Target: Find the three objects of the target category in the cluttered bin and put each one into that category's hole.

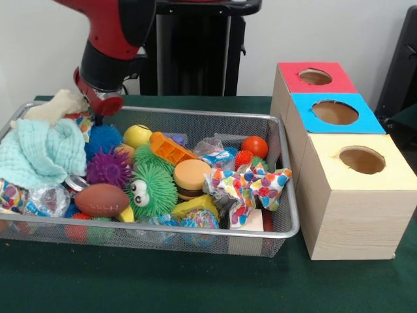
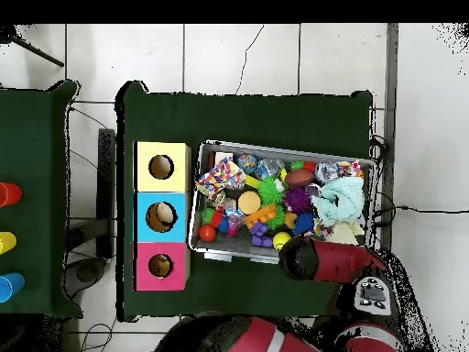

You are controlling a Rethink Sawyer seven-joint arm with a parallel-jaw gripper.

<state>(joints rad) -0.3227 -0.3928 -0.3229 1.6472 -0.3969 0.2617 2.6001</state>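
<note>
Three boxes (image 1: 339, 150) wait beside the cluttered bin (image 1: 290, 228); the gripper (image 1: 98, 107) dips at its far corner, seemingly searching, its grip state indiscernible.

Wire baskets: one (image 1: 287, 195).
Boxes with a round hole: three, red-topped (image 1: 316, 78), blue-topped (image 1: 333, 113), yellow-topped (image 1: 360, 161).
Spiky balls: blue (image 1: 104, 138), purple (image 1: 109, 168), red, green, several.
Brown toy footballs: one (image 1: 101, 199).
Green fuzzy toys with eyes: one (image 1: 153, 189).
Pale green cloths: one (image 1: 40, 151).

We see a green-covered table (image 1: 163, 287) carrying a wire basket (image 1: 290, 215) of toys beside 3 wooden boxes (image 1: 352, 208), topped red, blue and yellow.
</note>
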